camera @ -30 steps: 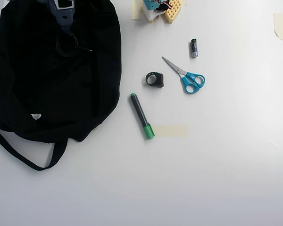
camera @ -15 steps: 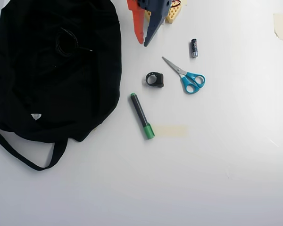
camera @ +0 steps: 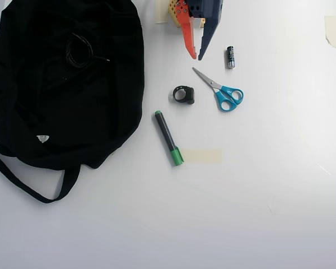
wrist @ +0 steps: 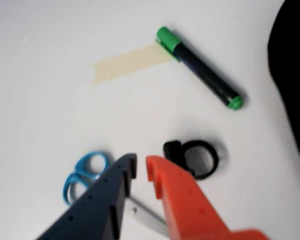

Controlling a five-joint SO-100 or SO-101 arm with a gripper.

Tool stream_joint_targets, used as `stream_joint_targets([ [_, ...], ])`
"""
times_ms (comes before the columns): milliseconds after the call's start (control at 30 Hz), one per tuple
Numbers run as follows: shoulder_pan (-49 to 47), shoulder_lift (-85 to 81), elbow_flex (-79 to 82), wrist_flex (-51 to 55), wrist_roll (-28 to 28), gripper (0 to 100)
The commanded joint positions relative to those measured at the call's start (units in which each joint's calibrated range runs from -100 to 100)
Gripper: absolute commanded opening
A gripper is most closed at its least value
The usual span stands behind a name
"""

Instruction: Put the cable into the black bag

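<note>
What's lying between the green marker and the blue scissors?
In the overhead view, a small black ring-shaped object lies between the green marker and the blue scissors.

My wrist view is soft all over: the marker (wrist: 200, 67) and the ring (wrist: 195, 157) below it smear at their edges, and my fingers (wrist: 182, 200) blur too. The overhead view is sharp and evenly bright. The table (camera: 257, 196) washes out near white, shadows are faint, and the bag (camera: 61, 112) swallows detail.
</note>
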Motion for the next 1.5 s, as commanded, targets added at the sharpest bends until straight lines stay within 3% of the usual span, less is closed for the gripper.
stream_joint_targets([
  [0,-1.36,-5.16,4.62,-1.14,2.3,2],
  [167,-0.99,-10.8,11.08,-1.14,5.34,2],
  [900,-1.36,-26.65,39.03,1.27,5.5,2],
  [1467,-1.44,-26.73,42.44,8.93,5.39,2],
])
